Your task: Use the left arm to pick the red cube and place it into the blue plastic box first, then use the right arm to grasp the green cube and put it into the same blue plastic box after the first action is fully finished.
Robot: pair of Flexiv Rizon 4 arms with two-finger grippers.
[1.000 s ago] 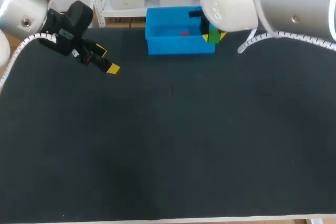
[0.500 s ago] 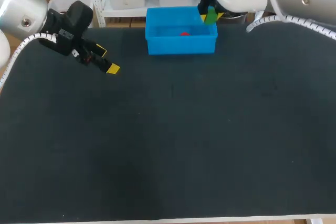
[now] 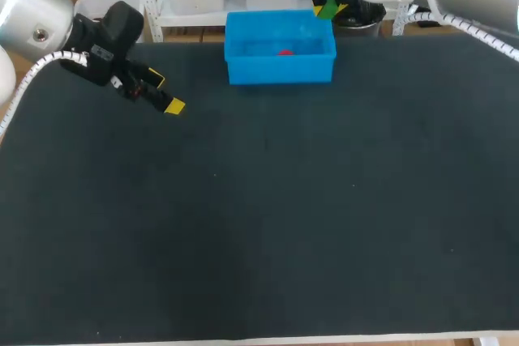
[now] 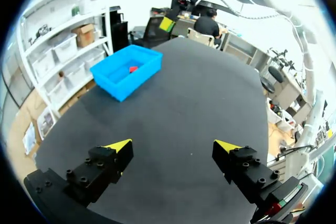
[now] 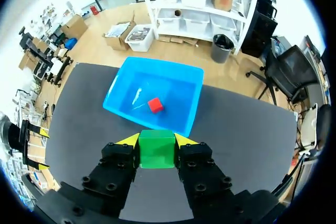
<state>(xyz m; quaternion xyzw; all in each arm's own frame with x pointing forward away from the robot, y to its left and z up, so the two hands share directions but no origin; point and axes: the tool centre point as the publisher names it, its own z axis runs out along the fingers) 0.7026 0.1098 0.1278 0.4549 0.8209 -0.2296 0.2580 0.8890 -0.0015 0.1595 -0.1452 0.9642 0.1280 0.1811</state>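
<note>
**A:** Item one, left claw (image 3: 165,93). Status?

**B:** Fingers spread apart with nothing between them, well above the table (image 3: 259,224). No change in position over the last second. The box (image 3: 280,72) is well ahead of it.

**A:** Item two, the box. Contents?

**B:** One red cube (image 3: 285,53), lying on the floor inside the walls. It is well ahead of the left claw, and ahead of and below the right claw. It is unmoved over the same second. On that evidence I enter the first step as complete.

**A:** Item three, right claw (image 3: 328,7)?

**B:** Clamped on the green cube (image 5: 156,149), with a yellow tip pressed to each of two opposite faces. This is the only item that has changed. A second ago the claw and cube were at the box's right wall, near the front corner. Half a second ago they were by the right back corner. Now they are higher and past that corner in the head view.

**A:** Is the cube over the box, then?

**B:** Not clearly. In the right wrist view the box is ahead of the fingers and below them, not straight under the cube.

**A:** Entry for the task?

**B:** The second step is under way, with the cube carried and not yet released. By my judgement, the claw still has to bring the cube over the open box before parting its fingers. Letting go from here risks a landing on the rim or outside the box.
</note>
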